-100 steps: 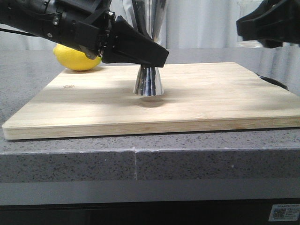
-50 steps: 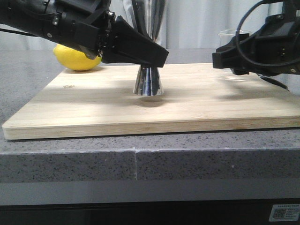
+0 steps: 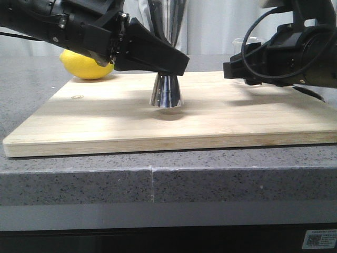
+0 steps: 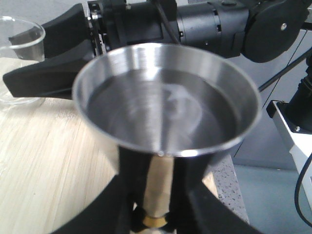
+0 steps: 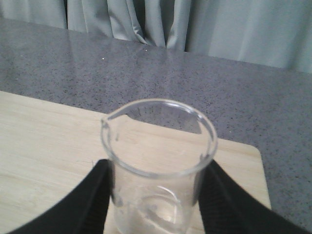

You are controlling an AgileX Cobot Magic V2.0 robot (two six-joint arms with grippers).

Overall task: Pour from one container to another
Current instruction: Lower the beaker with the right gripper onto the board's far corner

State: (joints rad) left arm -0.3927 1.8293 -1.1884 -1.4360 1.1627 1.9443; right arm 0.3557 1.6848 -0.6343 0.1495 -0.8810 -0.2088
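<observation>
The steel jigger [image 3: 167, 94] is held upright just above the wooden board [image 3: 105, 118], and my left gripper [image 3: 176, 62] is shut on its narrow waist. In the left wrist view its wide cup [image 4: 165, 97] fills the frame, with the gold band [image 4: 156, 222] between my left gripper's [image 4: 157, 214] fingers. The clear glass beaker [image 5: 158, 165] is upright in my right gripper [image 5: 157, 200], which is shut on its sides. In the front view only the beaker's rim [image 3: 243, 41] shows above the right gripper [image 3: 235, 69], low over the board to the right of the jigger. The beaker looks nearly empty.
A yellow lemon [image 3: 87, 66] lies at the board's back left corner, behind my left arm. The board rests on a grey speckled counter [image 3: 79, 179], whose front edge is close to the camera. Grey curtains hang behind.
My right gripper has come down and moved left with the beaker, toward the jigger. The left gripper and the jigger have stayed put.
</observation>
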